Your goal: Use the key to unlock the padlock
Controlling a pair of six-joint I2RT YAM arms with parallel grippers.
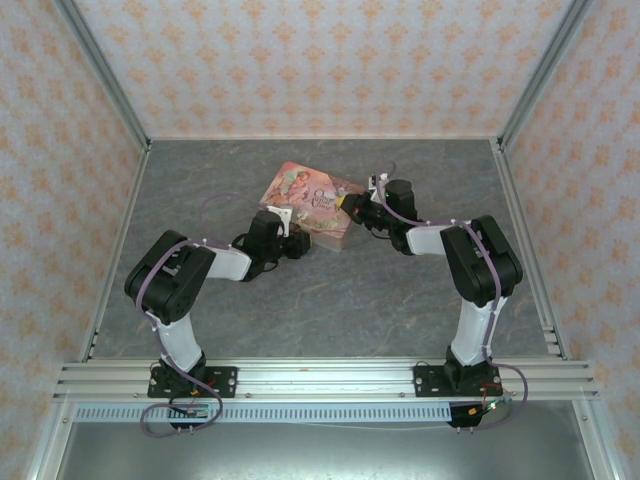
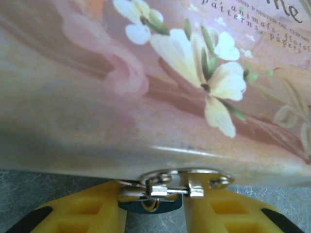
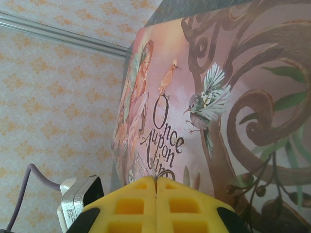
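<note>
The tiny teal padlock [image 2: 172, 207] hangs from the silvery hasp [image 2: 187, 182] on the front edge of the pink illustrated tin [image 2: 146, 97]. My left gripper [image 2: 155, 209] is at that edge, its yellow fingers [image 2: 97, 213] part open on both sides of the padlock body. In the top view the left gripper [image 1: 298, 243] sits at the tin's [image 1: 310, 195] near edge. My right gripper [image 3: 156, 187] is shut on the slim silvery key [image 3: 153, 169], whose tip sticks up between the fingertips above the tin's lid [image 3: 233, 97]. It hovers at the tin's right side [image 1: 350, 204].
The tin lies in the middle of the grey table [image 1: 330, 290], angled. Patterned walls [image 1: 320, 60] enclose the back and sides. An aluminium rail [image 1: 320, 375] runs along the near edge where both arm bases are bolted.
</note>
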